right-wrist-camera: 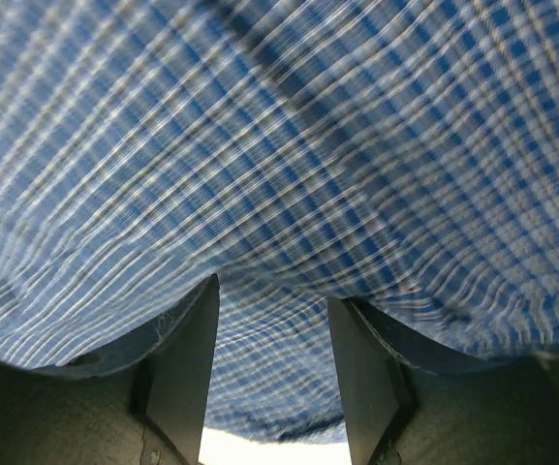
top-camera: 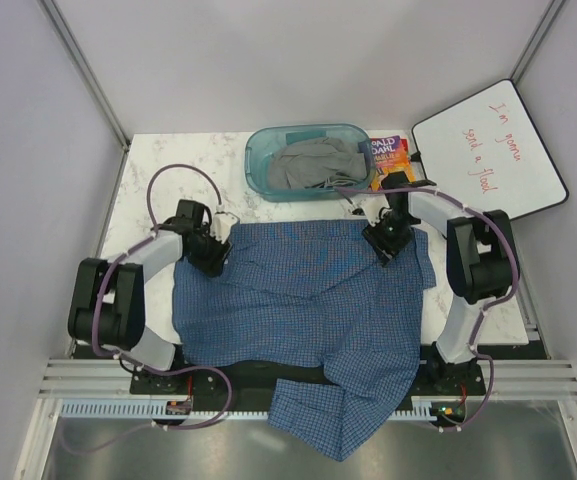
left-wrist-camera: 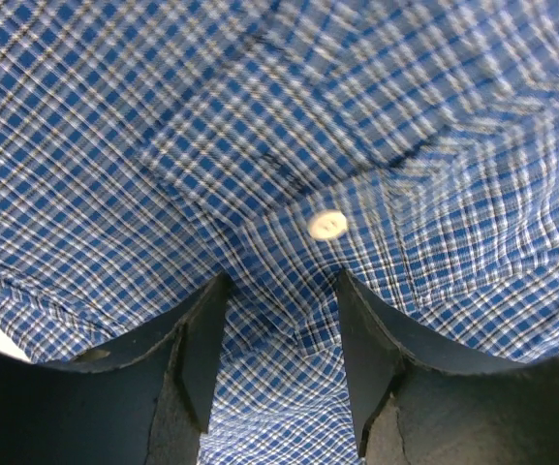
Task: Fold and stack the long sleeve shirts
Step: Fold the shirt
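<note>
One blue fine-checked long sleeve shirt (top-camera: 308, 290) lies spread across the white table, and part of it hangs over the near edge (top-camera: 348, 420). My left gripper (top-camera: 213, 255) is at the shirt's far left corner. In the left wrist view the left gripper (left-wrist-camera: 281, 286) has its jaws apart with checked cloth (left-wrist-camera: 260, 116) and a white button (left-wrist-camera: 327, 225) just ahead of them. My right gripper (top-camera: 383, 245) is at the far right corner. In the right wrist view the right gripper (right-wrist-camera: 272, 291) has its jaws apart, and cloth (right-wrist-camera: 279, 145) drapes over the fingertips.
A teal bin (top-camera: 258, 150) holding grey cloth (top-camera: 313, 165) stands at the back of the table. A book (top-camera: 390, 155) lies beside it. A whiteboard (top-camera: 488, 150) leans at the back right. White walls close in both sides.
</note>
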Controlling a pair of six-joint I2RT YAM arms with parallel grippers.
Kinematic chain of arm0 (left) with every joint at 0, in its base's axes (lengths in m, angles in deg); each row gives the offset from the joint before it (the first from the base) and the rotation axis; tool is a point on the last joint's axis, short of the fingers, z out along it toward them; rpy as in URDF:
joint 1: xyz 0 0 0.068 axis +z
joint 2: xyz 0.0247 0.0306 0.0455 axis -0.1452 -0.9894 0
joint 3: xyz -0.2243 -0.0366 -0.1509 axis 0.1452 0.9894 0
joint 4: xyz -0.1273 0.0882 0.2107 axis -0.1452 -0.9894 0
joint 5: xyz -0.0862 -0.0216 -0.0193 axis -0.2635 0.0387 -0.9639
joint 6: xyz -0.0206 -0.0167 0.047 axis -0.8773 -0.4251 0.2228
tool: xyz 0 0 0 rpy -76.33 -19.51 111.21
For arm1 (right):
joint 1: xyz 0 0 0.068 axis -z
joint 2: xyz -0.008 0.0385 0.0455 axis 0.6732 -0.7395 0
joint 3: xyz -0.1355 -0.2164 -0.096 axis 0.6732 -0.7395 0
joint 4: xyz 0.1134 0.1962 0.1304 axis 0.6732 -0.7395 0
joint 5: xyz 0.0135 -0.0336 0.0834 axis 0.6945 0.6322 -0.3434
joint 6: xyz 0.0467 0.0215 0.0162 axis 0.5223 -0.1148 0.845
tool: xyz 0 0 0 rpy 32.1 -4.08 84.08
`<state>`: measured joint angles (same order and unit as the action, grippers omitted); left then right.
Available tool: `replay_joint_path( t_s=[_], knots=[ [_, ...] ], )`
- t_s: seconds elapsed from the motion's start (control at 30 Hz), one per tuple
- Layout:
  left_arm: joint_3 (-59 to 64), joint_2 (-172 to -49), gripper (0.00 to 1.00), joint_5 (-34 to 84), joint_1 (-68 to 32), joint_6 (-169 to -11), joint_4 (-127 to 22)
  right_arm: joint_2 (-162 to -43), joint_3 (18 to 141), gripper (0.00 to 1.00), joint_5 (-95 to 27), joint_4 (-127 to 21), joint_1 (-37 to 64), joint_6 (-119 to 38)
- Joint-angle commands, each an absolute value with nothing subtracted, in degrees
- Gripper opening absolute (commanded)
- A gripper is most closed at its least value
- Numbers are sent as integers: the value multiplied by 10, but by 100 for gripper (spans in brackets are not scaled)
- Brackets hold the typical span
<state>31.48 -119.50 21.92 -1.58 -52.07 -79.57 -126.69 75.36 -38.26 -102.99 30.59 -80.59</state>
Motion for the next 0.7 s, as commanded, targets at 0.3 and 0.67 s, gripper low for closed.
replay_joint_path(
  t_s=[0.3,0.67],
  knots=[
    [117,-1373,57,168,48,-496,-850,-1384,937,57,-338,-992,324,-813],
    [191,-1121,87,-24,54,-304,-1101,-1015,763,75,-478,-1251,279,-985]
  ],
)
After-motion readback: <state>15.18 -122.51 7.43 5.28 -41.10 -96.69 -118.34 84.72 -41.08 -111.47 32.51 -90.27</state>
